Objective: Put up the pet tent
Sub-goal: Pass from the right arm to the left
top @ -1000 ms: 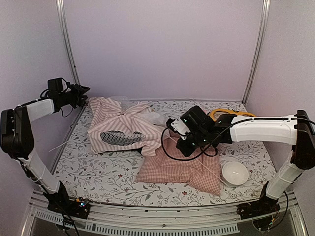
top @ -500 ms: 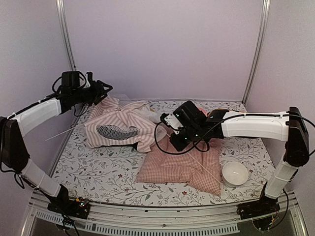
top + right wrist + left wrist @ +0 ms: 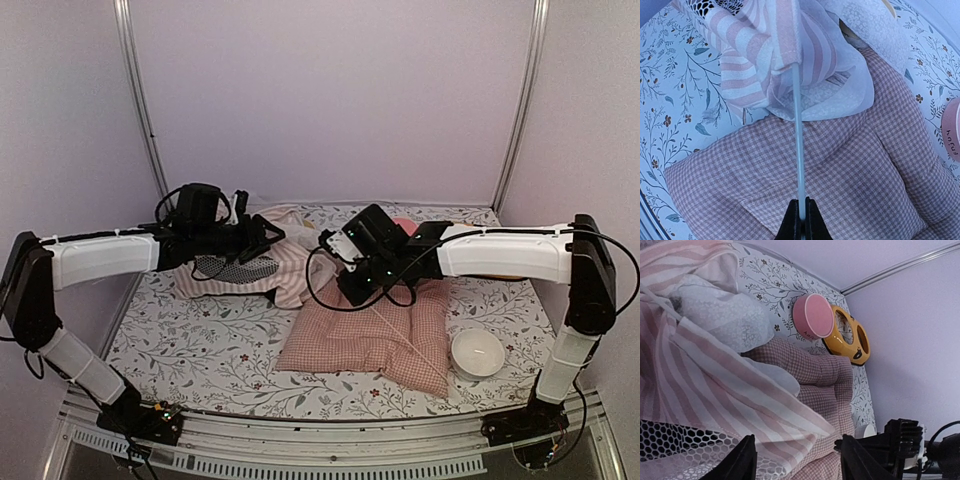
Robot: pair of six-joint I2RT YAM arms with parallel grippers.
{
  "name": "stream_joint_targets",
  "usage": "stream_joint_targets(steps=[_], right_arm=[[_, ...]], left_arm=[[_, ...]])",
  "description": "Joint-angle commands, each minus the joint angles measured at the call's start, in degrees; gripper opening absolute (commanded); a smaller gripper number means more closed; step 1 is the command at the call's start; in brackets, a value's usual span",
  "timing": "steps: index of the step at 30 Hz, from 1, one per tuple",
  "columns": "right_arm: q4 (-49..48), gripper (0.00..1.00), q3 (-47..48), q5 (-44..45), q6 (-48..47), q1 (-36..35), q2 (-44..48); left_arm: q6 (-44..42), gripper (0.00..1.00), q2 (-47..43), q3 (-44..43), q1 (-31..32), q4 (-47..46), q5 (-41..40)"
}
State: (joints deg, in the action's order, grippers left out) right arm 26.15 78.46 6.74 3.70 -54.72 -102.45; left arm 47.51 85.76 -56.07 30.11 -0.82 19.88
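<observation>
Since the earlier frame, the left arm has swung from the left wall toward the centre. The left end effector now hangs over the rear part of the pet tent. The right arm has shifted slightly to the left.

The left end effector has its jaws spread apart, with nothing clamped between them. Striped fabric and the mesh window lie just beyond them.

The right end effector is closed on the thin white pole. The pole runs from the fingertips into a striped sleeve of the pet tent.

The pet tent lies collapsed on the rear left of the tabletop. Its right edge overlaps the pink checked cushion. A white bowl stands just to the right of the cushion.
</observation>
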Motion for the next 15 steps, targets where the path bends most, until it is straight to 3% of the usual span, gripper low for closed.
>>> stream_joint_targets(steps=[1,6,15], right_arm=[[-2.6,0.0,3.0,0.2,0.7,-0.4,-1.1],[-2.8,0.0,3.9,0.2,0.7,-0.6,-1.8],[-4.0,0.0,4.5,0.2,-0.6,-2.3,-2.6]], left_arm=[[4.4,0.58,1.7,-0.3,2.5,-6.7,-1.7],[6.3,0.57,3.9,-2.1,4.2,-2.8,-6.6],[8.5,0.5,8.1,-3.7,5.1,-5.1,-9.1]])
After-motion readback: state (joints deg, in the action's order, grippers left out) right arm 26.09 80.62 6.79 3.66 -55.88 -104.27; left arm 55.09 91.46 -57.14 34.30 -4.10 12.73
